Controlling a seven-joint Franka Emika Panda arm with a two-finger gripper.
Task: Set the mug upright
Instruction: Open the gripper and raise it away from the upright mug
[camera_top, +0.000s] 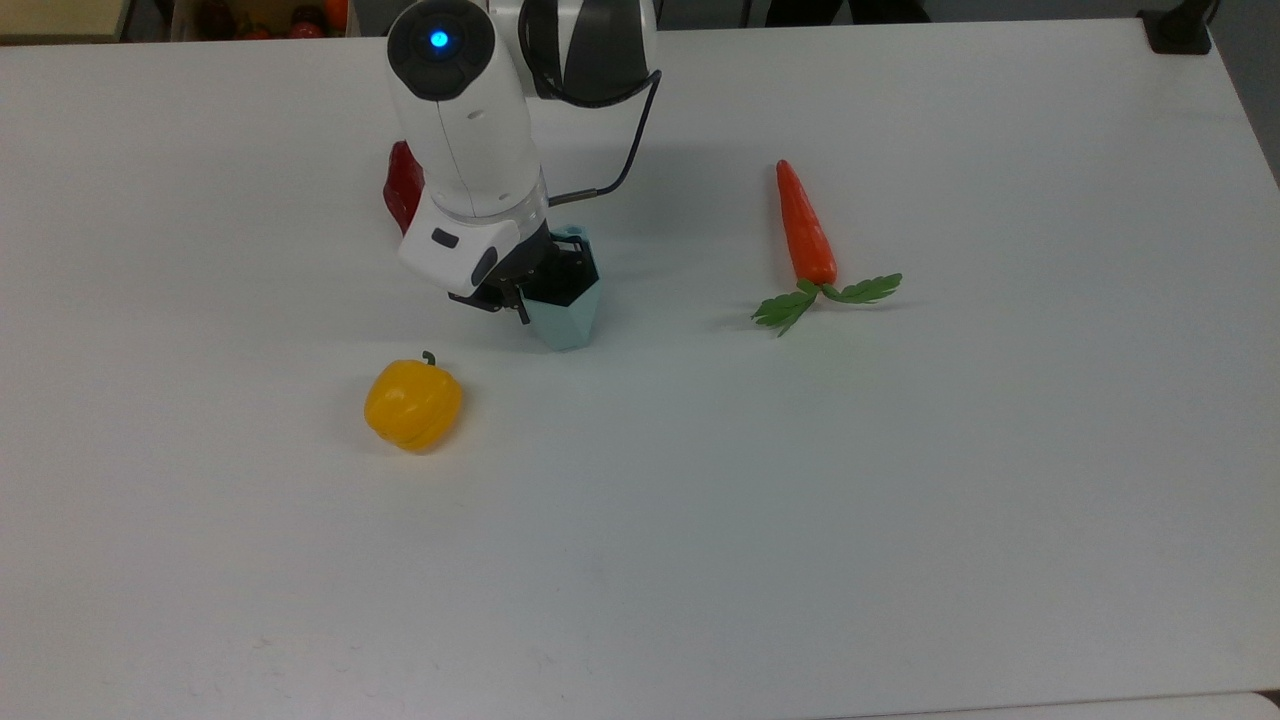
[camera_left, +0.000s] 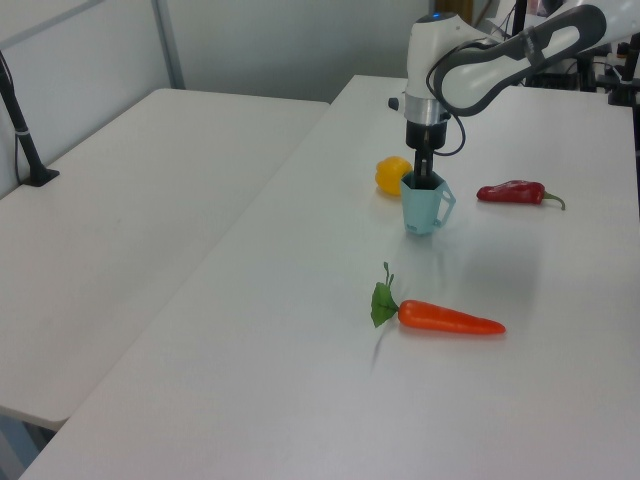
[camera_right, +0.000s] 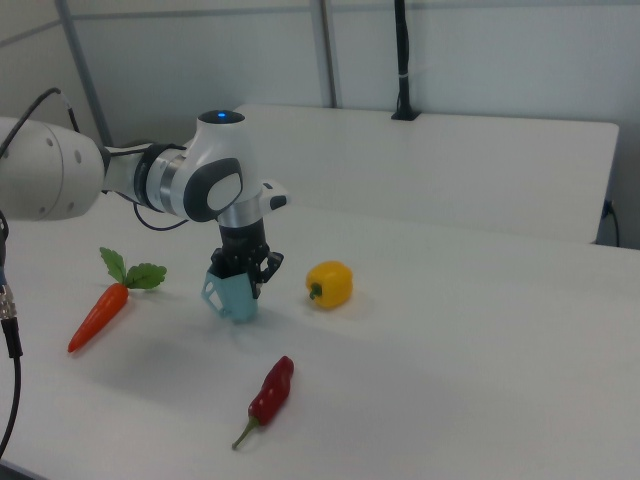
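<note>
While clamped on the mug (camera_top: 566, 316) at its rim, one finger down inside the dark opening and the other outside the wall, closed to little more than the wall's thickness: gripper (camera_top: 545, 285), hanging straight down from the white arm (camera_top: 462, 130). Mug upright, mouth up, narrow base down at or just above the white table (camera_top: 900, 500); contact with the surface cannot be told. Handle (camera_left: 446, 203) pointing toward the left view's right.

Seen in the left view: mug (camera_left: 421, 204) just beside the yellow bell pepper (camera_left: 392, 176), which sits partly behind it on the left view's left. Red chilli (camera_left: 516, 191) farther off toward the left view's right, apart from the mug. Carrot (camera_left: 448, 318) with green leaves lying nearer the camera, well apart from the mug.

Seen in the top view: yellow bell pepper (camera_top: 413, 404) below and to the top view's left of the mug, carrot (camera_top: 803, 227) off to the top view's right, red chilli (camera_top: 403, 188) partly hidden behind the arm.

Seen in the right view: mug (camera_right: 235, 295) between carrot (camera_right: 98, 315) and yellow bell pepper (camera_right: 330, 284), red chilli (camera_right: 270, 390) in front, gripper (camera_right: 246, 268) entering from above.
</note>
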